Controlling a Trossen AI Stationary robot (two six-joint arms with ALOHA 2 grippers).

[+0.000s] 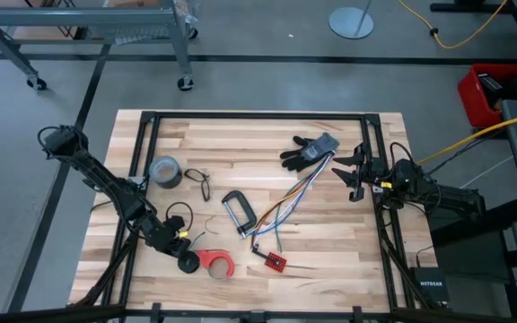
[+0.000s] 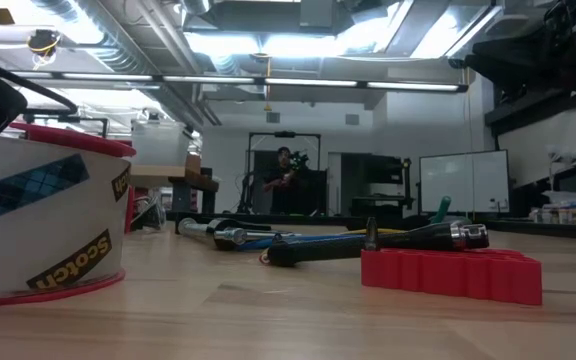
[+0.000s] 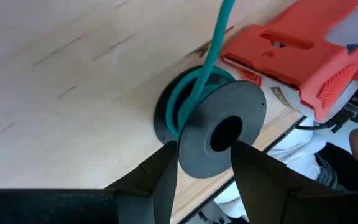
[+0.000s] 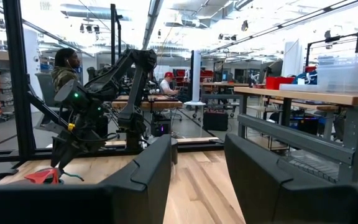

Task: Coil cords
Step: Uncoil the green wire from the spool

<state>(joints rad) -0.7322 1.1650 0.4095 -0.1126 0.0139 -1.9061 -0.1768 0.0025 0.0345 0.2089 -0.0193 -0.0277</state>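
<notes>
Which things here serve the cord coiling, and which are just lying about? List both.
Job: green cord on its black spool; left gripper at it.
Lying about: red tape dispenser, grey tape roll, clamp, glove, wire bundle, red board.
</notes>
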